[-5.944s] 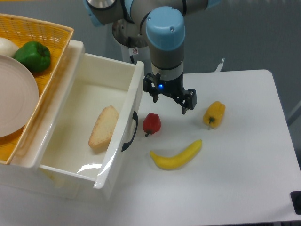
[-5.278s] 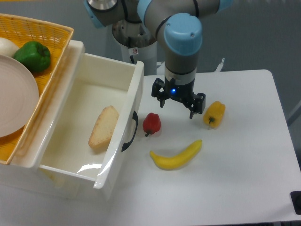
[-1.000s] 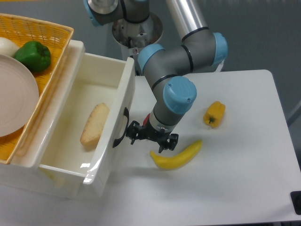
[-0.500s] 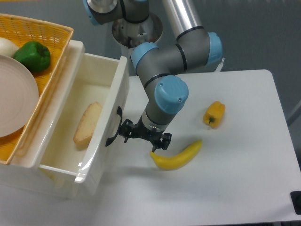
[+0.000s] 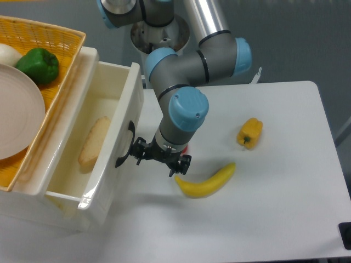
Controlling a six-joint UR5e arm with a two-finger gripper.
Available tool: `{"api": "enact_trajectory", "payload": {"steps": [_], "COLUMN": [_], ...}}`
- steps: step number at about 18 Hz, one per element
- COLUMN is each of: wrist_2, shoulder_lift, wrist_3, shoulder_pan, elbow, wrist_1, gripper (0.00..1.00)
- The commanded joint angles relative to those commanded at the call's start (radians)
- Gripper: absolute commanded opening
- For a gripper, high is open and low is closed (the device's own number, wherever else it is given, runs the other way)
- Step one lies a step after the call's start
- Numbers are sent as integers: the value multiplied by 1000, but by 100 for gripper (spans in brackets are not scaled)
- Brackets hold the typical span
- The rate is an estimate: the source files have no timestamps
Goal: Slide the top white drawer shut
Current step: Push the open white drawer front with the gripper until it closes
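Note:
The top white drawer (image 5: 112,164) is a deep glossy box with a black arched handle (image 5: 124,145) on its front, and it stands partly open. A piece of bread (image 5: 93,141) lies inside it. My gripper (image 5: 158,160) is low, right beside the drawer front, with one finger close to the handle. Its fingers are spread apart and hold nothing. The arm hides the red pepper almost fully.
A yellow banana (image 5: 206,181) lies just right of the gripper and a yellow pepper (image 5: 249,132) farther right. A woven yellow basket (image 5: 49,55) on top of the cabinet holds a green pepper (image 5: 38,65) and a white plate (image 5: 19,118).
The gripper has come down from above the table to the drawer front and moved left. The drawer has slid left, inward, with the bread in it.

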Motion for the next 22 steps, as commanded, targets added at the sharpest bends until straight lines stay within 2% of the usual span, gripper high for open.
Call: {"api": "enact_trajectory", "payload": {"steps": [22], "wrist_2": [5], "shoulder_lift": [14], "wrist_3": [12], "shoulder_pan": [-84], "elbow": [2], "wrist_1": [6], "gripper": [100]}}
